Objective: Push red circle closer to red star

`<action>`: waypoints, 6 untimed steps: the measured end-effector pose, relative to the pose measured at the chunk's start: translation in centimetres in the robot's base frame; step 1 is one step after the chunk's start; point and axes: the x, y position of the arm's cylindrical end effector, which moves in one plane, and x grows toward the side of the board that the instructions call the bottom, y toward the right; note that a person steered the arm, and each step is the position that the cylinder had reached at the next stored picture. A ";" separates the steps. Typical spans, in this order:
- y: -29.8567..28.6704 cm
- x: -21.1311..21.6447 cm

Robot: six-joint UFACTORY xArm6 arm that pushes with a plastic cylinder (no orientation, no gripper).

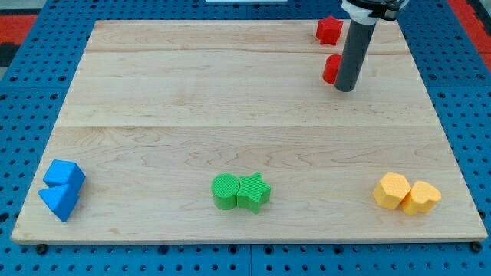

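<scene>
Toward one o'clock on the counter [230,115], our tip [345,89] sits at the red circle [331,69]'s four o'clock edge, partly hiding it; we carry no jaws, only a rod. The red star [329,30] lies near, at twelve o'clock. Pushing off-centre, we risk rolling the circle sideways past the star, or off the rim.

My tip [346,89] sits just right of the red circle [331,69], below the red star [329,29].
</scene>
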 end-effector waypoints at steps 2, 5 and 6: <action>-1.1 -1.3; -1.1 -3.2; -1.1 -3.5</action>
